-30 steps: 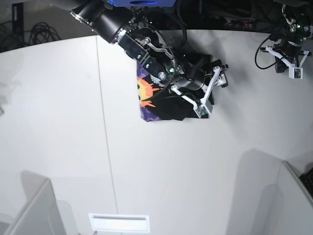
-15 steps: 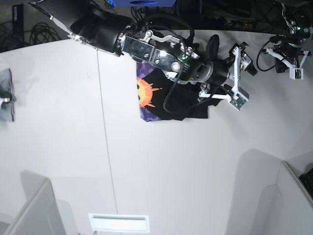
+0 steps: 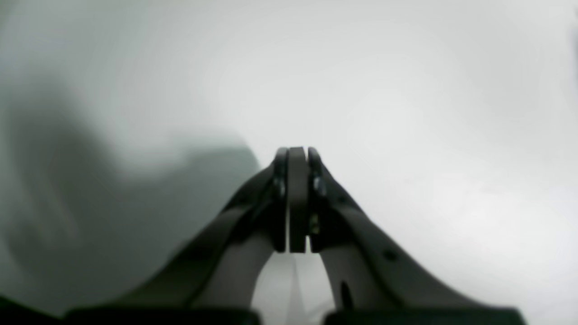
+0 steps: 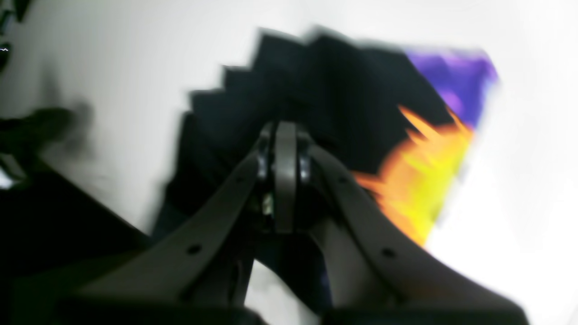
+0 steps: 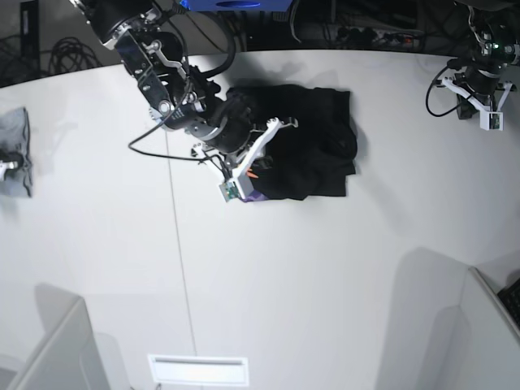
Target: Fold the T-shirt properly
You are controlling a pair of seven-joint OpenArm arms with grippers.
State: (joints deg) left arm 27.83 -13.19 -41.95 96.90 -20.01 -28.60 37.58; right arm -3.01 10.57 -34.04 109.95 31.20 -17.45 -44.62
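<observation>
The black T-shirt lies folded in a rough rectangle at the table's far middle. In the base view my right arm covers most of its print, leaving a sliver of purple and orange at the left edge. The right wrist view is blurred and shows the T-shirt with its orange-yellow sun and purple patch to the right. My right gripper hangs over the shirt's left part, shut, with nothing between the jaws. My left gripper is shut and empty, far off at the back right over bare table.
A small grey cloth lies at the far left edge. The white table has a seam running front to back at its left third. Grey box shapes stand at the front left and front right corners.
My right arm has swung back from the shirt's right side to its left edge, and its jaws have gone from open to shut. The sun print is now mostly hidden. The left arm has not moved.
</observation>
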